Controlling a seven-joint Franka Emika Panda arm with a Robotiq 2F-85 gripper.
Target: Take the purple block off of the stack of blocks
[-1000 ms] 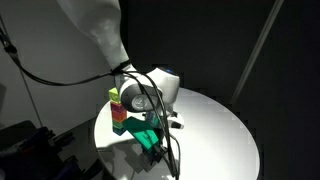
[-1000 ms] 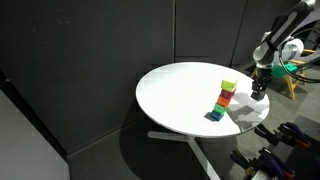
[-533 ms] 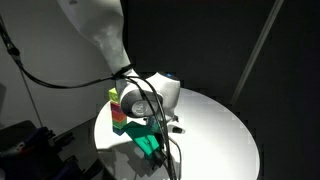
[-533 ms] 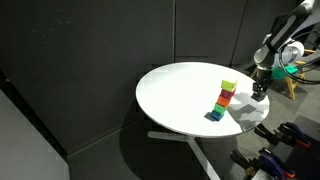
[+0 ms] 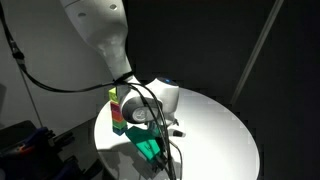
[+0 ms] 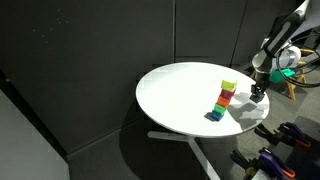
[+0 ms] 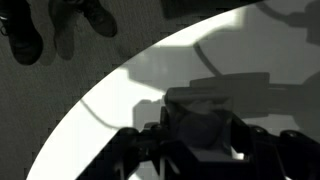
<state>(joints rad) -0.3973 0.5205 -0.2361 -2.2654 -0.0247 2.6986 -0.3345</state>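
The stack of blocks (image 6: 224, 101) stands on the round white table (image 6: 180, 95), with a yellow-green cube on top, then red, orange, green and blue. It also shows in an exterior view (image 5: 118, 111). My gripper (image 6: 258, 95) is beside the stack near the table's edge, and it also shows in an exterior view (image 5: 168, 124). In the wrist view my gripper (image 7: 200, 140) is shut on the purple block (image 7: 198, 128), a cube between the jaws, just above the table.
The table edge runs close to the gripper (image 7: 70, 115). Shoes (image 7: 25, 35) show on the dark floor beyond it. A green object (image 5: 150, 146) sits low by the arm. Dark panels stand behind the table.
The gripper with the block has shifted slightly away from the stack. The stack has not moved.
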